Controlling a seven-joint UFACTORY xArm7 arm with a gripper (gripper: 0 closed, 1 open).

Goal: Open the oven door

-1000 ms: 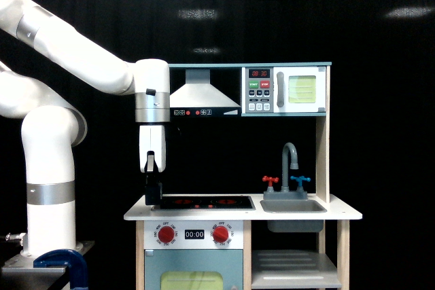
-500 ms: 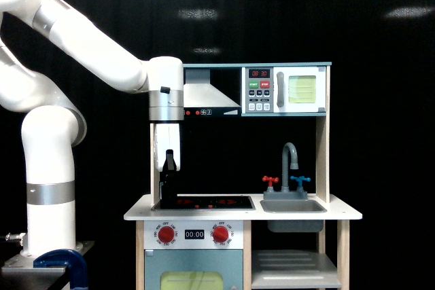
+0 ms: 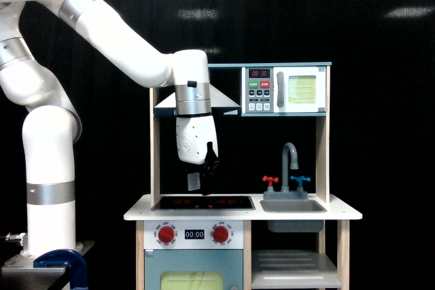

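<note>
White arm's gripper pointing down above the counter's stovetop, clear of it, jaw state not discernible, oven door shut, upper shelf's right end, grey handle untouched

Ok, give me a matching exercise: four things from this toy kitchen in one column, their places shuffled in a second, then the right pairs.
Things:
1. oven door
2. gripper
3. grey tap
4. red knobs

Places:
A. behind the sink
B. on the front panel under the hob
C. top shelf, at the exterior view's right
D. hanging above the hob

Pairs: 1-C, 2-D, 3-A, 4-B
</note>
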